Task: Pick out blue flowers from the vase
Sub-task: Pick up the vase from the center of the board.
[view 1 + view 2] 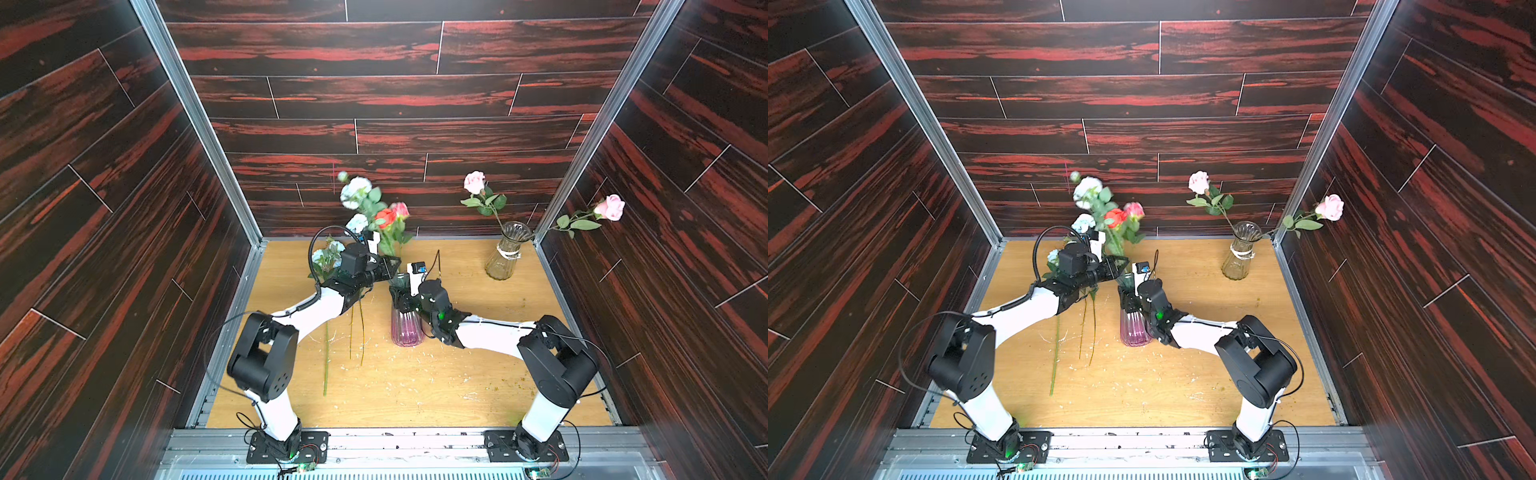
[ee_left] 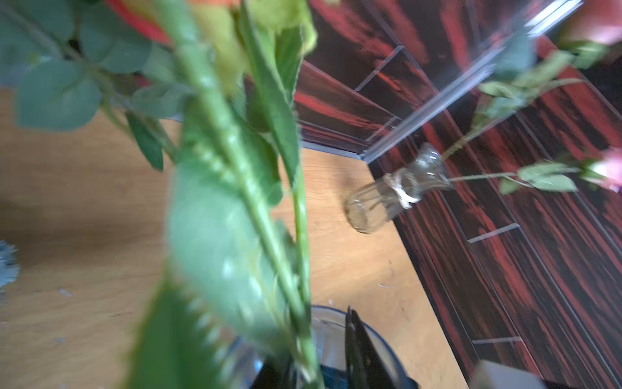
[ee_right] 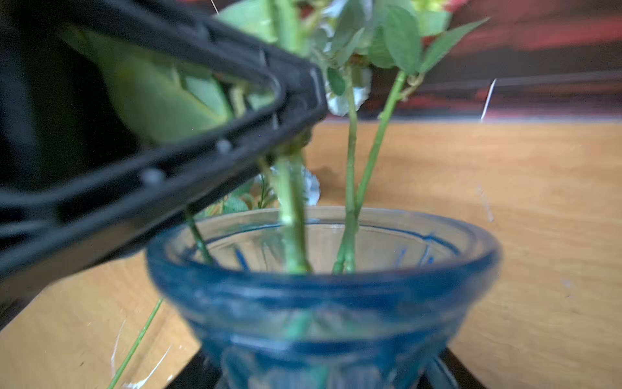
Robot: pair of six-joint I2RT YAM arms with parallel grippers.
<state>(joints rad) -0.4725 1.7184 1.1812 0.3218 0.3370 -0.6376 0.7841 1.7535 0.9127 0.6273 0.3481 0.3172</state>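
Note:
The purple-blue glass vase [image 1: 406,328] stands mid-table, and my right gripper [image 1: 401,300] is shut on its neck. The right wrist view shows the vase rim [image 3: 323,279] close up. Pale blue flowers [image 1: 355,192] rise from the vase beside a red rose [image 1: 385,217]. More blue flowers [image 1: 328,255] lie on the table to the left, partly under my left arm. My left gripper [image 1: 392,264] is just above the rim among the stems. Its jaws stand a little apart with green stems [image 2: 299,330] between them. Leaves hide one finger.
A clear glass vase [image 1: 505,253] with two pink roses [image 1: 474,181] stands at the back right corner. Long thin stalks [image 1: 326,361] lie on the wooden table [image 1: 457,374] left of the vase. Dark walls enclose three sides.

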